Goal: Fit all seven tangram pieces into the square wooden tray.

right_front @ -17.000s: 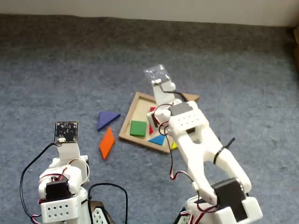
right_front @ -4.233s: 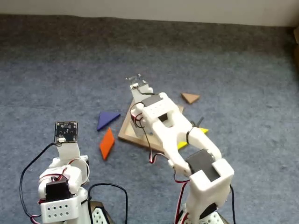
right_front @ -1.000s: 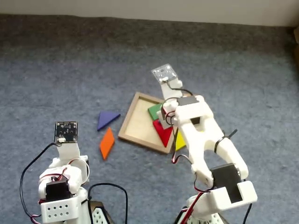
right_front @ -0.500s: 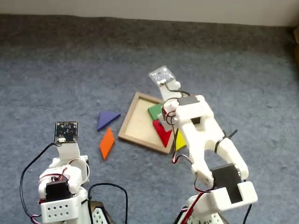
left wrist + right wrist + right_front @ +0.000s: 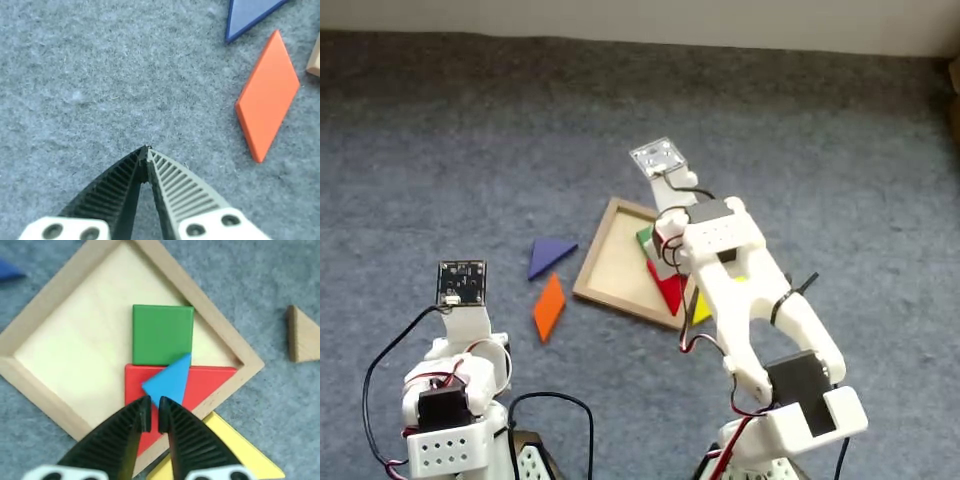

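- Starting with the tray (image 5: 215,320): sitting right under the right gripper (image 5: 153,412), green square (image 5: 162,335) and red triangle (image 5: 210,380) inside it, touching.
- Tips at the blue triangle (image 5: 170,380), looks like. Pointing away from the tips, overlapping red and green, so probably needs shifting toward bare wood.
- Parked well apart with the left gripper (image 5: 146,155) pressed together over carpet, near the orange piece (image 5: 267,97).

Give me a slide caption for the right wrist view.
Right gripper is at the blue triangle lying on the red triangle and green square in the tray.
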Controlling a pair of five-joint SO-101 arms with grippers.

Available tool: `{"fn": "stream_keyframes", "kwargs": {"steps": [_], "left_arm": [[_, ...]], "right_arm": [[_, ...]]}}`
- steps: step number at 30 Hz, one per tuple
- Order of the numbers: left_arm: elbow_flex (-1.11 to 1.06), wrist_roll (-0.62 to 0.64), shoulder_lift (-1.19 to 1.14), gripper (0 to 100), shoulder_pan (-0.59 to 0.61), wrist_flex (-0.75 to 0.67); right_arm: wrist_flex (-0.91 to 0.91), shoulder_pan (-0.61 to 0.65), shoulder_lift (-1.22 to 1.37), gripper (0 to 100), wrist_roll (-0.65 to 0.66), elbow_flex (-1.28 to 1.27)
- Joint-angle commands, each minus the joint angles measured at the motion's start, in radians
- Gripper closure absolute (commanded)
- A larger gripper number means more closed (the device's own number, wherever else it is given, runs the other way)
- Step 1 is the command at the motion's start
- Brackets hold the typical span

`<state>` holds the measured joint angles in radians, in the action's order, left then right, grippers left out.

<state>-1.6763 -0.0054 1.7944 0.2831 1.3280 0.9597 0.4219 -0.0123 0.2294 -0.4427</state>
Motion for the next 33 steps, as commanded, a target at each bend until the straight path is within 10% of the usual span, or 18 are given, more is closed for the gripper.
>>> {"fn": "stream_keyframes", "kwargs": {"steps": [1, 15, 33], "left_arm": [[-0.019, -0.003, 0.027, 99, 0.008, 0.005], [-0.019, -0.003, 0.027, 99, 0.008, 0.005], [-0.019, -0.003, 0.027, 99, 0.008, 0.005]], "right_arm": [[-0.035, 0.002, -0.005, 96.1, -0.011, 0.051], [-0.038, -0.076, 0.162, 96.2, 0.071, 0.143], [-0.039, -0.071, 0.166, 96.3, 0.609, 0.145]]}}
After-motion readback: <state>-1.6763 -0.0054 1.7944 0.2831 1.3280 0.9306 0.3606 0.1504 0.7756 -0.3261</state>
